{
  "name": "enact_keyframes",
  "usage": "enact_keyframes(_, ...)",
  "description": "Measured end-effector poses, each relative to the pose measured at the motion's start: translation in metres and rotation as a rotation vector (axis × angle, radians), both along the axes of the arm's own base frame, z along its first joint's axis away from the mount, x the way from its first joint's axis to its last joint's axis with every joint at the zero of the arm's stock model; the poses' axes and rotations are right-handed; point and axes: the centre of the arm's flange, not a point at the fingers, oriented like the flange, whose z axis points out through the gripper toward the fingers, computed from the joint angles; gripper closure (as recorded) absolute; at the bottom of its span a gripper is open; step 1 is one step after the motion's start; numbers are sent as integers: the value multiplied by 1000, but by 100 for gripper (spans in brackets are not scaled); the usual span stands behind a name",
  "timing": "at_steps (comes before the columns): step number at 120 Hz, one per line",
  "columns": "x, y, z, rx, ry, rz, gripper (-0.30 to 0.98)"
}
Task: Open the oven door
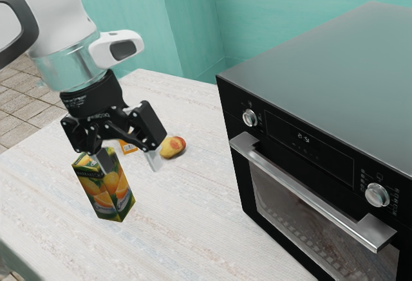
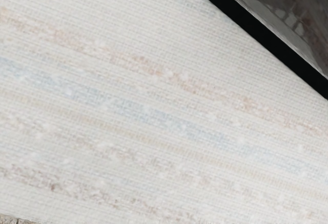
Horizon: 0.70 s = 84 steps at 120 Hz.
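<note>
From my exterior view, the claw of the black two-finger gripper (image 1: 127, 161) is spread wide, its fingers well apart, above the pale woven-striped table (image 1: 199, 229); the black oven with a smooth grey top (image 1: 322, 69) stands toward the exterior view's right; its dark glass door (image 1: 283, 213) is shut, and the gripper is well apart from the long silver bar handle (image 1: 309, 194). One finger overlaps the upper part of the upright green juice carton with orange-fruit pictures (image 1: 114, 194); I can't tell whether they touch; a yellow-and-red round fruit (image 1: 172, 147) lies near a small orange item (image 1: 128, 146); my wrist view shows tabletop and the oven's black edge.
</note>
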Motion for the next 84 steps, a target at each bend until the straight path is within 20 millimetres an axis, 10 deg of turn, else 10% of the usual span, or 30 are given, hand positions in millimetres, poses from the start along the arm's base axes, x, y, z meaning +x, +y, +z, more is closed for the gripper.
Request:
enact_keyframes(26,-76,29,30,-79,-80,77,0)
enact_keyframes(38,-121,37,10,-132,-138,94,0)
enact_keyframes(59,-116,-41,10,-253,-252,161,0)
enact_keyframes(84,-96,-80,11,-326,-282,444,0)
